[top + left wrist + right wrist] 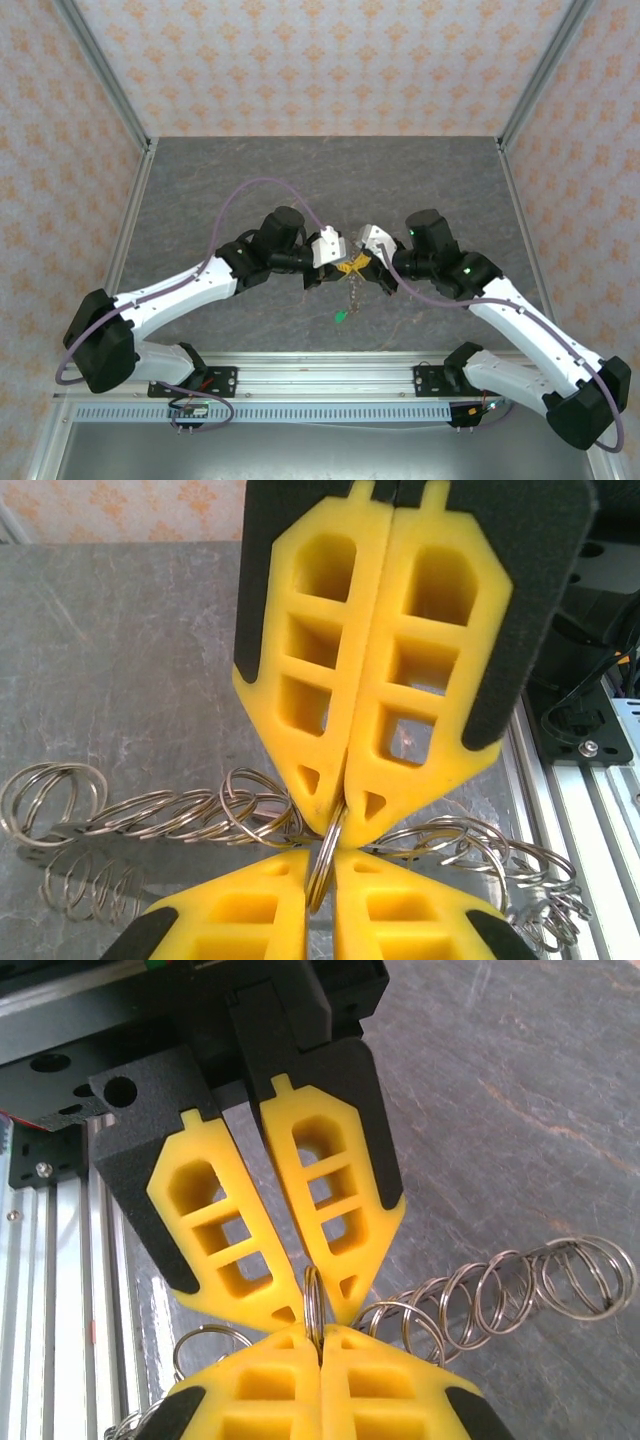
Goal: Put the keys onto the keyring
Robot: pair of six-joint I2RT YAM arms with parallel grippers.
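Grey stone-patterned counter (250, 180) lies under two arms that meet at its middle. There are two hands, the left hand (320, 875) and the right hand (320, 1335), tip to tip. The right is clamped tight and the left is loosening its hold on the same upright ring of the one keyring (353, 292). The keyring trails from the hands toward the near edge, long axis far-to-near, and ends at one green tag (342, 317).

The keyring (352, 290) is a chain of linked silver wire rings ending in a green tag (341, 317). One ring (325, 858) stands upright, edge-on.
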